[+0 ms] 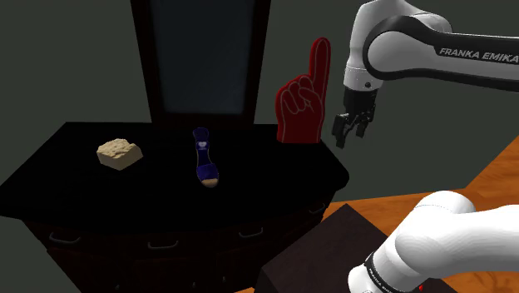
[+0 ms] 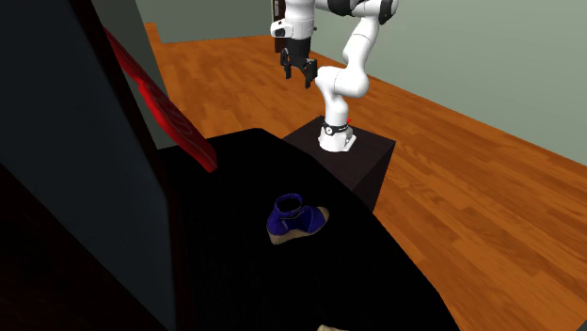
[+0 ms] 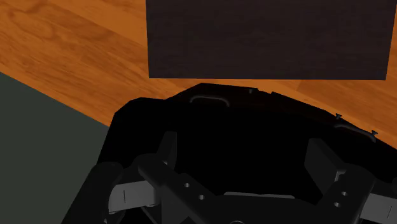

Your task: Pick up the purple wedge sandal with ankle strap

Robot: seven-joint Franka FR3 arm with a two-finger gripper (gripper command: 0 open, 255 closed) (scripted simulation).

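Observation:
The purple wedge sandal (image 1: 205, 158) with a tan sole and an ankle strap stands on the black dresser top (image 1: 274, 179), near its middle. In the second exterior view the sandal (image 2: 294, 220) lies on the dark surface with its strap end toward the mirror. My gripper (image 1: 351, 133) hangs in the air over the dresser's end at the shoulder view's right, well apart from the sandal and higher than it. In the second exterior view the gripper (image 2: 297, 70) is far behind the sandal, above the stand. In the wrist view the gripper (image 3: 245, 156) is open, fingers (image 3: 167, 149) wide apart, holding nothing.
A red foam hand (image 1: 303, 96) stands at the dresser's back, close to the gripper. A tan rock-like lump (image 1: 120, 153) sits at the shoulder view's left. A tall dark mirror (image 1: 202, 54) rises behind. The dark stand (image 2: 353, 155) and wooden floor (image 3: 70, 57) lie beside the dresser.

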